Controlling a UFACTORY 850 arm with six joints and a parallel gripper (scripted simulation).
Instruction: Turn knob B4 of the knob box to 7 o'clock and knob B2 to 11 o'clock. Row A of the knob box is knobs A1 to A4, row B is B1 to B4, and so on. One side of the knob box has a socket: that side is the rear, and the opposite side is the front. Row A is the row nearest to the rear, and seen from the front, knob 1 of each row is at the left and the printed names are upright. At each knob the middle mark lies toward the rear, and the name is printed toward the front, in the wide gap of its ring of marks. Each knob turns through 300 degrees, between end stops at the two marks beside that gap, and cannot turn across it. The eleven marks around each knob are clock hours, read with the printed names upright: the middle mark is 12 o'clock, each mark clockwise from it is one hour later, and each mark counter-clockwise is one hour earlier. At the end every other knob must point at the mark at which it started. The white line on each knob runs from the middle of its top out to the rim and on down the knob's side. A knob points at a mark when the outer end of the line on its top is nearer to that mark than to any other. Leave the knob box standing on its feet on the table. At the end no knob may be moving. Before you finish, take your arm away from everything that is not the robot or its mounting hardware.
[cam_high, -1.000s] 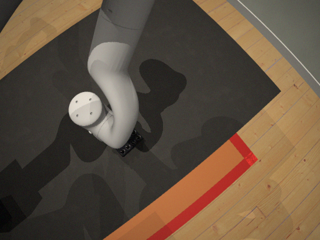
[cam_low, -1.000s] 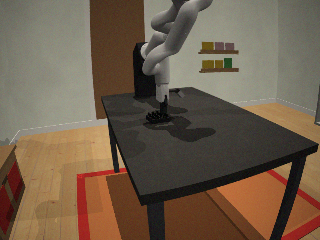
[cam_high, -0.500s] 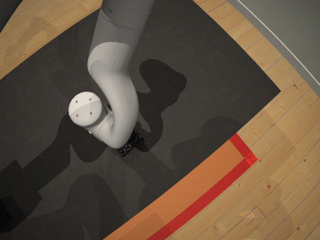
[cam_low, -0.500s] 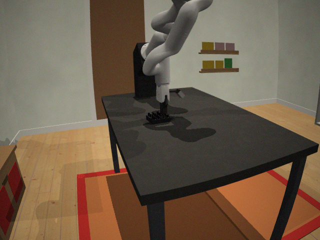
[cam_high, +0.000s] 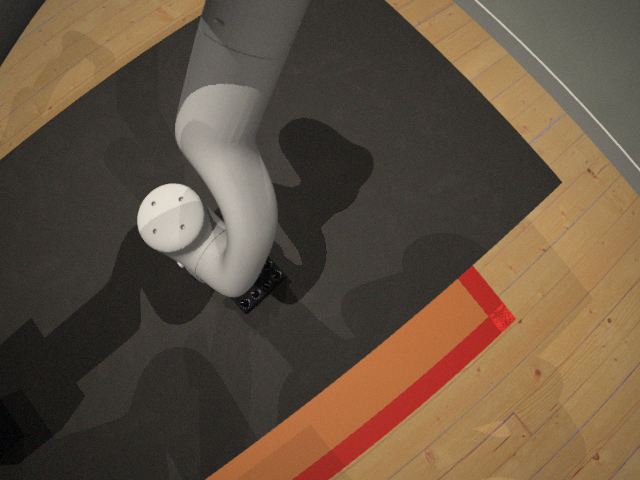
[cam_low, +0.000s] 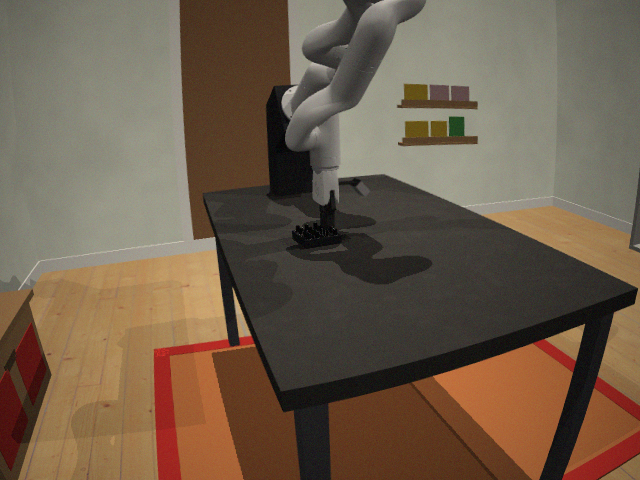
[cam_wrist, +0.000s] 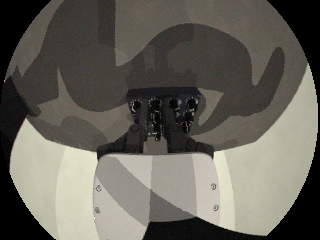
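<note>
Knob box (cam_high: 261, 287) (cam_low: 321, 240) (cam_wrist: 165, 93) sits toward the back of the worktop (cam_high: 413, 129) (cam_low: 439, 289), exterior view. Fingers (cam_low: 327, 218) are slightly apart down among the knobs, gripping nothing, I reckon. Can't tell whether B4 or B2 is done.

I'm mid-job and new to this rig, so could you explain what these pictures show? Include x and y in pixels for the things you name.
The machine is one jointed arm (cam_high: 248, 206) (cam_low: 361, 62) ending in a two-fingered claw (cam_low: 327, 224) (cam_wrist: 155, 106). The top view looks down, the exterior view shows the room from the side, and the wrist view looks along the claw. On the dark table (cam_high: 413, 129) (cam_low: 413, 310) (cam_wrist: 210, 12) stands a black box (cam_high: 266, 296) (cam_low: 321, 241) (cam_wrist: 162, 93) of knobs. The claw's fingers are slightly apart among the knobs, seemingly gripping nothing.
</note>
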